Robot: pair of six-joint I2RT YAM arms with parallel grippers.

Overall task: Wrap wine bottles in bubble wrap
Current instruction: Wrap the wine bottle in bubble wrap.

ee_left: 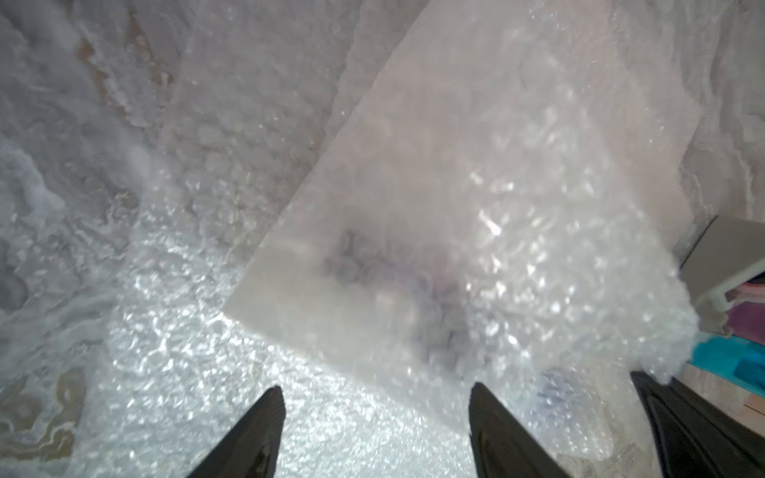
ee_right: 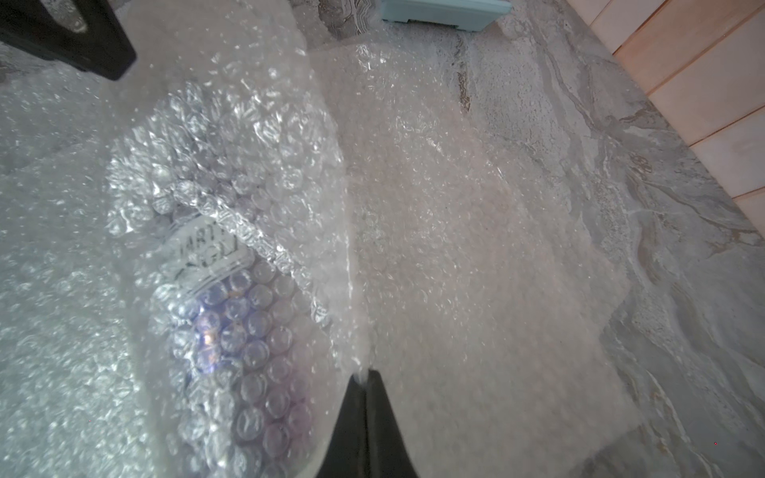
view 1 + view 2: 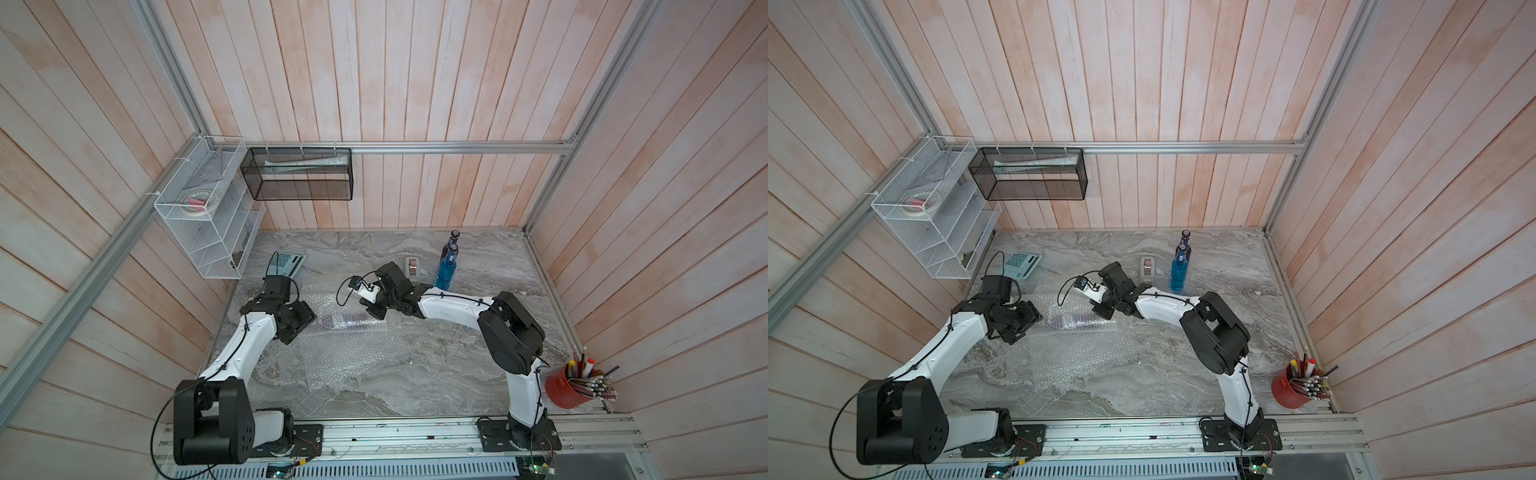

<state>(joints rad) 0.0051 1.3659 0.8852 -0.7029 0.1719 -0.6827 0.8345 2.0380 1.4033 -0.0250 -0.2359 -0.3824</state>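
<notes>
I see the labelled purple bottle (image 2: pixel 215 289) lying on its side near the middle of the worktop (image 3: pixel 478 374), a bit toward 9 o'clock. The bubble wrap (image 3: pixel 345 357) is folded over it. My right fingers (image 2: pixel 364 422) are pressed tight together on the edge of the wrap flap, just beside the bottle. My left fingers (image 1: pixel 492 430) stand apart over the wrap on the bottle's 9 o'clock side, and I cannot tell if they touch it. The rest of the sheet lies flat toward 6 o'clock. The blue bottle (image 3: pixel 444 272) stands upright at 1 o'clock, with the other purple bottle (image 3: pixel 453 243) just behind it. A grey tape dispenser (image 3: pixel 412 266) sits at 12 o'clock.
</notes>
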